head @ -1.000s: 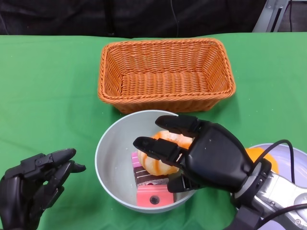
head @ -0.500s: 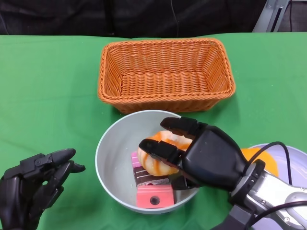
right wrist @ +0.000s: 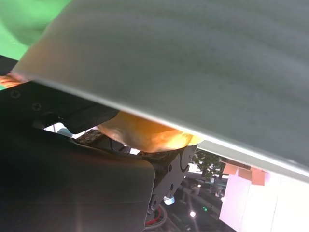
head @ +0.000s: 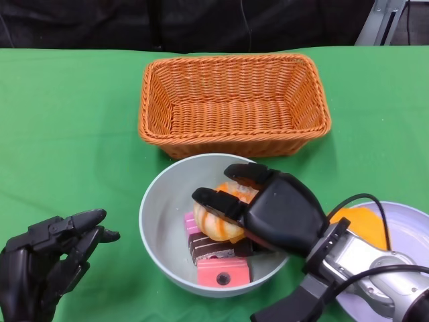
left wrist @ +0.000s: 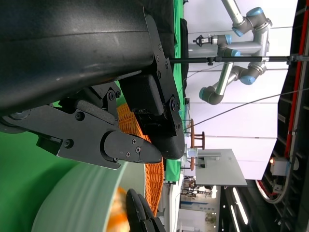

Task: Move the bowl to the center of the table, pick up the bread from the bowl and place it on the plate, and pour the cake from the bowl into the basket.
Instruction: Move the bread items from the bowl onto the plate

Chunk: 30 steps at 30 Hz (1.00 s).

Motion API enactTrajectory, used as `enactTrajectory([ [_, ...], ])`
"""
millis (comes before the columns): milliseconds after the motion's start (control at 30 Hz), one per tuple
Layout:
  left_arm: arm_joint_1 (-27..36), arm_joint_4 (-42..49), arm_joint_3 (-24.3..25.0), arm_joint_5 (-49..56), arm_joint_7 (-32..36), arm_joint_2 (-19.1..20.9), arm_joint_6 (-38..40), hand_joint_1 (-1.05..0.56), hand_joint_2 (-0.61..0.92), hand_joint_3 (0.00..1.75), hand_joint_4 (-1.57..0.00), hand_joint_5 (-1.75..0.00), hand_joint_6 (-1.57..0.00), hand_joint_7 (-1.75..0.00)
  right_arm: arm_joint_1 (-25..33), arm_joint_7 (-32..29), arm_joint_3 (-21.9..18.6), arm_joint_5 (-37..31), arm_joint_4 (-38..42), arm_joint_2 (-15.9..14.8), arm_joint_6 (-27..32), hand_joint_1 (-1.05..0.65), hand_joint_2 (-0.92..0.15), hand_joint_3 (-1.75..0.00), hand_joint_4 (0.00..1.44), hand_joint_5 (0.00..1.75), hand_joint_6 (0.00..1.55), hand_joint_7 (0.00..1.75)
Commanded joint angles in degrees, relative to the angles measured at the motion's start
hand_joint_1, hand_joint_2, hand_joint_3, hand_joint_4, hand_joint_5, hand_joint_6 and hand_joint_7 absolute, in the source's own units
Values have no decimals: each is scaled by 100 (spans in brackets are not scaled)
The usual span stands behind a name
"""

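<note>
The grey bowl stands near the table's front, just before the wicker basket. In it lie an orange striped bread, a brown cake slice and a pink cake piece. My right hand reaches into the bowl and has its open fingers around the bread, not yet gripping it. The right wrist view shows the bread pressed against the fingers below the bowl wall. My left hand hangs at the lower left, fingers loosely bent, holding nothing. The plate lies at the right.
An orange item lies on the plate, partly behind my right wrist. Green cloth covers the table. The basket holds nothing. A black cable loops over my right forearm.
My right hand has sunk lower into the bowl and its fingers have stayed open round the bread. The bowl has slid slightly to the right. My left hand has stayed put.
</note>
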Motion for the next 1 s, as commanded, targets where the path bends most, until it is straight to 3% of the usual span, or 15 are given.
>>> enactTrajectory([
  [33, 68, -129, 1, 1, 32, 38, -17, -29, 92, 18, -88, -93, -128, -1, -110, 35, 86, 36, 229, 5, 147, -80, -87, 0, 62, 2, 52, 0],
  [267, 106, -204, -14, 34, 68, 7, -62, -30, 92, 16, -89, -92, -128, -1, -268, 257, 261, 139, 417, 96, 141, -77, -87, 0, 67, 4, 56, 2],
  [633, 123, -477, -67, -38, 82, -66, 78, -31, 92, 14, -91, -91, -129, -1, -476, 492, 363, 618, 1023, 184, -311, -45, -84, 0, 111, 12, 93, 6],
  [1000, 295, -1076, -198, 170, 315, -101, 354, -29, 92, 18, -90, -91, -128, -1, -381, 859, 535, 693, 928, 127, -88, -41, -85, -1, 120, 12, 100, 3],
])
